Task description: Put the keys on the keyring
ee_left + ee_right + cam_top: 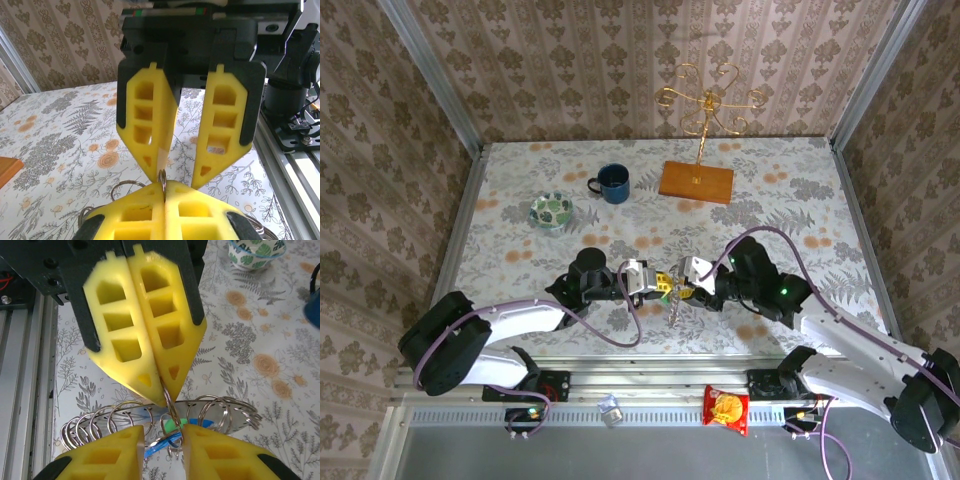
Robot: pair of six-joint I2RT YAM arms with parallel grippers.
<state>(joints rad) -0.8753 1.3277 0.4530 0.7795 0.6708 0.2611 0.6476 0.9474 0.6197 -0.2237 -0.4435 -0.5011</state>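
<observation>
When looking down from the top camera, can spot the left gripper (663, 287) and right gripper (681, 290) nose to nose over the near side of the floral table (800, 200). Seeing the left gripper clamped tight on one wire loop of the keyring (222, 412), a coil of silvery loops hanging just under its fingertips. Got the right gripper's jaws parted, squeezing nothing, with the keys (172, 426) and their green and blue tags bunched in the gap. Also spotting a red snack packet (726, 408) on the front rail, print too small to read.
</observation>
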